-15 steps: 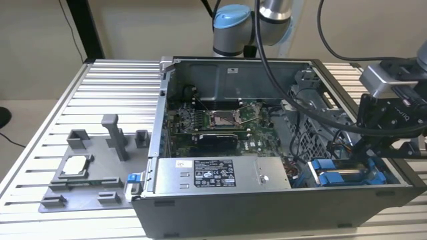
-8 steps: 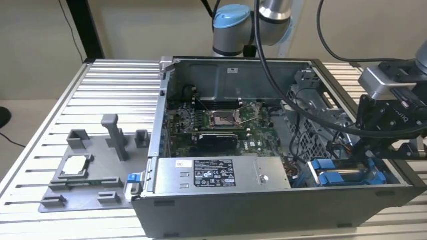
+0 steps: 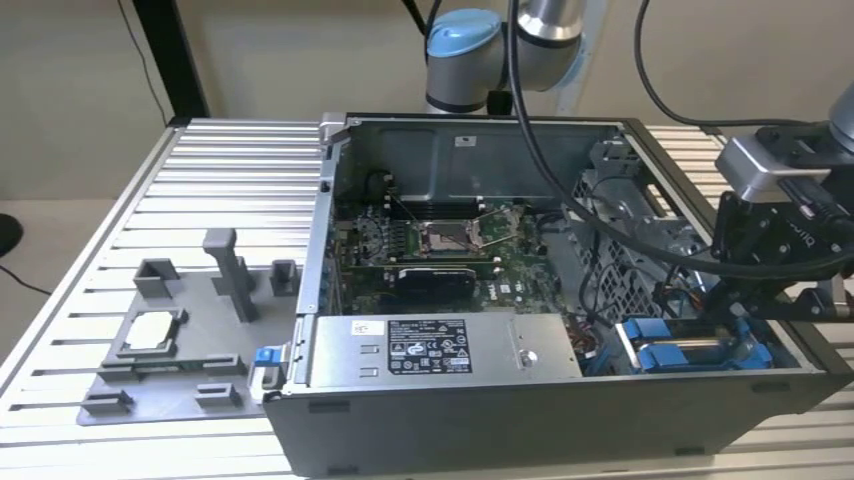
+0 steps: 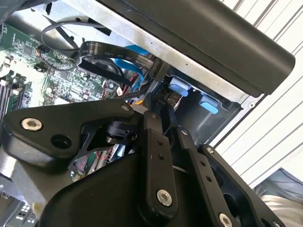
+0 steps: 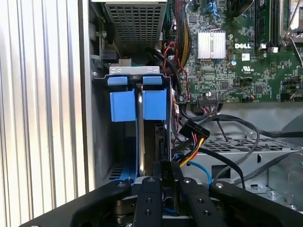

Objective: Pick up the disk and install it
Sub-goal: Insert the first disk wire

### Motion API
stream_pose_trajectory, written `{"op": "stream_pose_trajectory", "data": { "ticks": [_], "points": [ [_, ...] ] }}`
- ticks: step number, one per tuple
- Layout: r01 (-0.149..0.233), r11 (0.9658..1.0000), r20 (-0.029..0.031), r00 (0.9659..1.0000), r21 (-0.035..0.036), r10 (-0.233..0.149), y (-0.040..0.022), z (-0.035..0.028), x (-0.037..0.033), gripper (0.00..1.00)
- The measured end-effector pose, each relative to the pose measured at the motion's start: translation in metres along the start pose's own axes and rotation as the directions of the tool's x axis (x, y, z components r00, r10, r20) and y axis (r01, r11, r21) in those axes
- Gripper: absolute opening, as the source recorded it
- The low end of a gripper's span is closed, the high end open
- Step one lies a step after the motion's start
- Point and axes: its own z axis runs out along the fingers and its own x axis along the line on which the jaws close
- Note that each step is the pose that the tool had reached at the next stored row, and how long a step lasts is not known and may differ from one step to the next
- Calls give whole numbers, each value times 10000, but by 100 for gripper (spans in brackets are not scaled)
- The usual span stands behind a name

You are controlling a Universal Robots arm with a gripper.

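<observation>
The disk (image 5: 140, 137) stands edge-on as a thin silver metal slab framed by a bright blue plastic carrier. It sits in the drive bay at the corner of the open dark grey computer case (image 3: 534, 425), on the exterior view's right. Two blue tabs (image 5: 123, 105) of the carrier stand side by side. The one black gripper (image 5: 164, 172) hangs just over the bay; whether it is pinching the disk cannot be told. One grey metal box (image 3: 441, 345) lies beside the bay, and one silver square chip (image 3: 150, 330) rests well apart.

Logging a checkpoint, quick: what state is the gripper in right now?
Gripper: ordered closed, whether it is pinching the disk cannot be told; it is right at the blue-framed silver metal disk.
</observation>
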Motion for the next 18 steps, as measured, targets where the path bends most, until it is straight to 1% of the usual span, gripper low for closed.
{"op": "stream_pose_trajectory", "data": {
  "ticks": [6,13,14,17,18],
  "points": [
    [-193,9998,9,9998,7,193,-1,1,6,0],
    [-205,9998,7,9998,-2,205,1,6,9,0],
    [-207,9998,5,9998,-29,207,1,8,9,0],
    [-211,9997,-5,9998,-151,211,1,12,9,0],
    [-213,9996,-10,9998,-175,213,1,12,9,0]
  ]
}}
